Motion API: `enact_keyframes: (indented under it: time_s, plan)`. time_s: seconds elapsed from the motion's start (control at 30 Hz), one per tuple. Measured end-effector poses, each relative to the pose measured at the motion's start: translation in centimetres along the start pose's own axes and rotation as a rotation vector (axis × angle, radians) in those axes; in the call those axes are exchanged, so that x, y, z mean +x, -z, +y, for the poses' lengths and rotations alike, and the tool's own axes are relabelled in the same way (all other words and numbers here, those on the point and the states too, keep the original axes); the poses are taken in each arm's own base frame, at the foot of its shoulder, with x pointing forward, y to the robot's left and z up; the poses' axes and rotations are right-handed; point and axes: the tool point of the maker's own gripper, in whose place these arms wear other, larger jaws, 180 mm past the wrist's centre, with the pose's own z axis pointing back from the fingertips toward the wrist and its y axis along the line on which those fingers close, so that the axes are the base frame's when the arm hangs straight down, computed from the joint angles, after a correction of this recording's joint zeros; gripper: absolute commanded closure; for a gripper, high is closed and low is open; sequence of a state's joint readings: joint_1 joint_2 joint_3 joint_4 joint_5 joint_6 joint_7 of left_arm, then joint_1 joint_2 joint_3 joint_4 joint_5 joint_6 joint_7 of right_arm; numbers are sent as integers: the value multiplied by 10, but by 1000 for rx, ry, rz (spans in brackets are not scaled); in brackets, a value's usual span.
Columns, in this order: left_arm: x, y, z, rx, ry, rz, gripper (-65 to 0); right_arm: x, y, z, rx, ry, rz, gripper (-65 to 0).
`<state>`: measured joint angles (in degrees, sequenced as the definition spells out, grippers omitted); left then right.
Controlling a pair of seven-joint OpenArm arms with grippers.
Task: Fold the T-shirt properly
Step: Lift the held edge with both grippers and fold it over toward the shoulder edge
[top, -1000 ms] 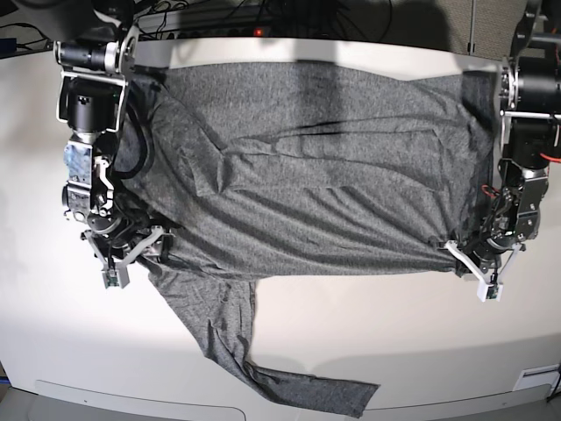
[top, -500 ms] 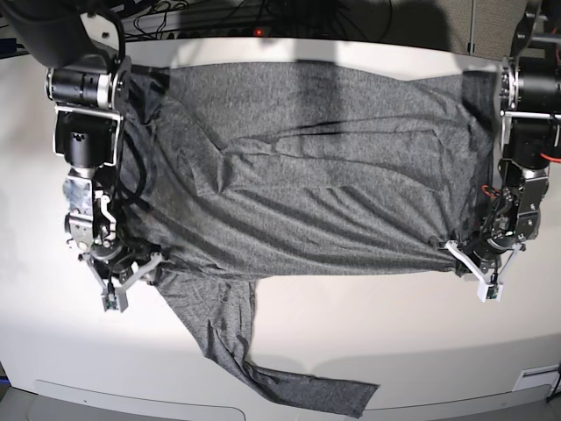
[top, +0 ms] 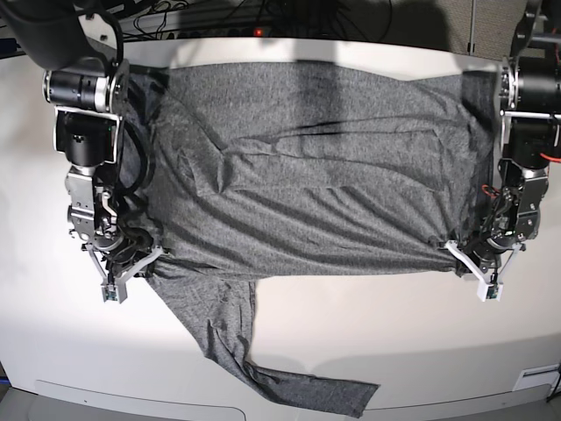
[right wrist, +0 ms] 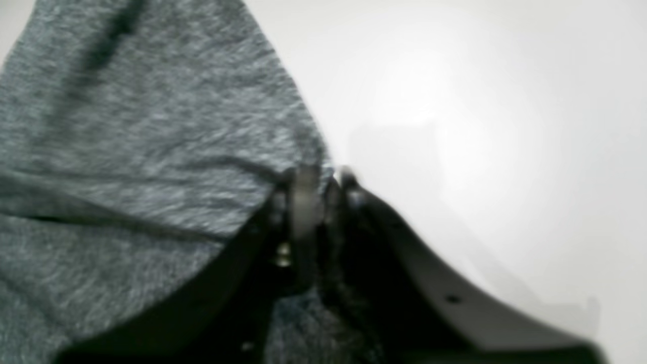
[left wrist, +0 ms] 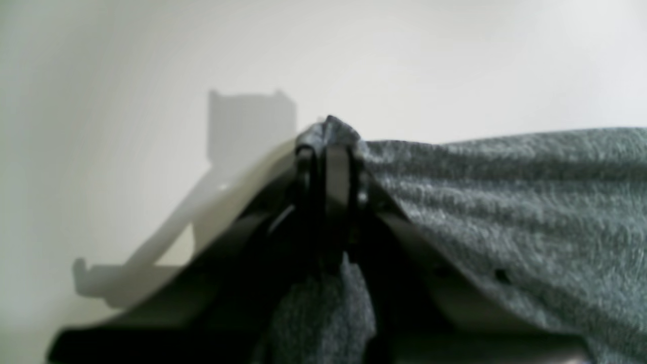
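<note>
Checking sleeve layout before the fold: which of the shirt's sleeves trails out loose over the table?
The sleeve near the right gripper, running toward the table's front edge; the other lies folded on the T-shirt's body.

My left hand (top: pixel 467 260) and right hand (top: pixel 131 265) pinch the T-shirt's (top: pixel 316 167) near corners on the white surface (top: pixel 386 324).

Pale table (top: pixel 368 324) under the spread grey T-shirt (top: pixel 316 175).

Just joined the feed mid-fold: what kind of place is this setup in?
Most likely a robotics lab bench, not a home. A bare white table holds only the T-shirt, loose cables run along the far edge, and the left gripper and right gripper are shut on its corners.
</note>
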<state>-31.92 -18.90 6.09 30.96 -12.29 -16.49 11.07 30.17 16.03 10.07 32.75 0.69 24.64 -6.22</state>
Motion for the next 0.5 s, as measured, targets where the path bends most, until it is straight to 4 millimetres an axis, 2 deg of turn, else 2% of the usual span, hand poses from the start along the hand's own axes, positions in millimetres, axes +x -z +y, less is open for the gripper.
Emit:
enact_keyframes:
  time_s: [0.2,0.4,0.5]
  plan:
    - [8,0,3,7,14,2,0,14,-8,-10,-9,-29,22,0]
    - [47,1,7,14,23,-29,0,38,-14,-9,-9,-59,-12,0]
    - [50,1,7,16,24,-15,0,42,-16,-4,22,-75,-17,0]
